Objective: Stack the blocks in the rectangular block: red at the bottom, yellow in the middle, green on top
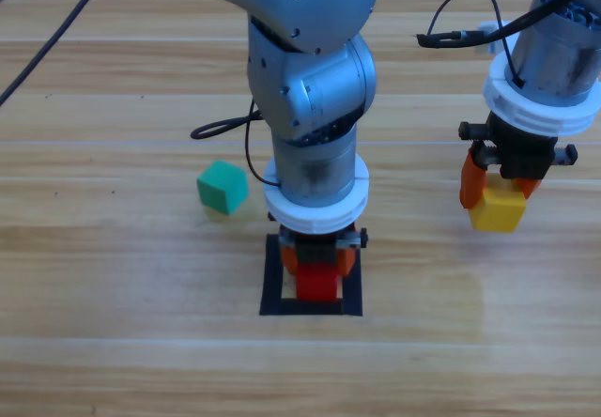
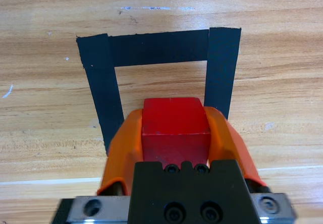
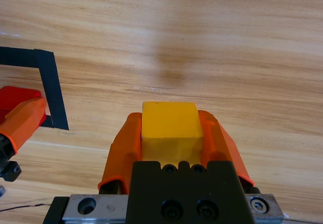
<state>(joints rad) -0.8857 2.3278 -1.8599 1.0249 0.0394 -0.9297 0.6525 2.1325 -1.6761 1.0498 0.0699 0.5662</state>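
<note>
Sitting between the orange jaws of the left gripper [image 1: 319, 265], the red cube [image 1: 317, 284] is inside the black tape frame [image 1: 273, 285] at the table's near middle; the jaws are closed against its sides, as the left wrist view shows. To the right, the right gripper [image 1: 498, 188] clamps the yellow cube [image 1: 498, 208], well apart from the frame. The teal-green cube [image 1: 223, 188] lies free on the wooden table [image 1: 113, 276], left of the frame and just beyond it. No writing or labels can be read on any cube.
</note>
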